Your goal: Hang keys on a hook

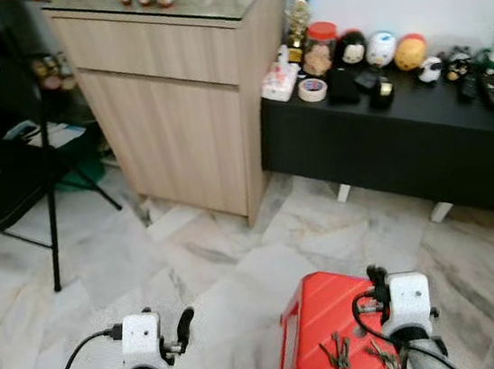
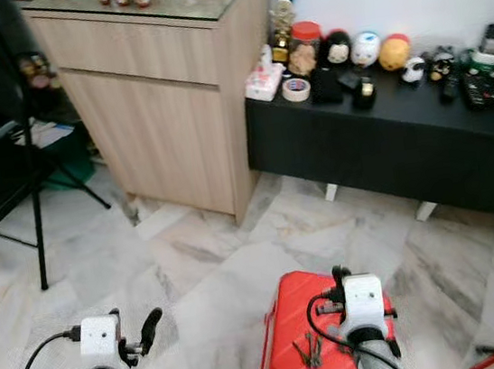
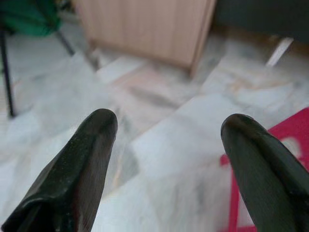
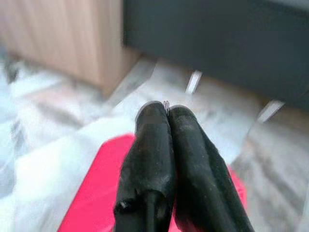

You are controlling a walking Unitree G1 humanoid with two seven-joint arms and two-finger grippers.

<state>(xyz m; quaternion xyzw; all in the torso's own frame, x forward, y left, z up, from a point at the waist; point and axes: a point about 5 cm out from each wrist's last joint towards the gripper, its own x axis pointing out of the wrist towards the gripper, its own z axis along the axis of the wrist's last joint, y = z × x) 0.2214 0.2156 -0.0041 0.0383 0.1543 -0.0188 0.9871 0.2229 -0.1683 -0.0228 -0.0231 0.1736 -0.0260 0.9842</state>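
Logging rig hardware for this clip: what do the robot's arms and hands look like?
Both arms are silver-grey and end in white boxy wrist housings. The left hand has two long, rounded, glossy black fingers, and a black cable loops off its wrist. The right hand has matching black fingers and black cabling coiled beside its housing. No markings are legible.

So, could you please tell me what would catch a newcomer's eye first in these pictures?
The bright red stool on the pale marble floor stands out first, low in front of the robot, with a bunch of keys lying on it beside the right tool, whose fingers are pressed shut. Next comes the row of colourful figurines on the black bench, beside the wooden cabinet.
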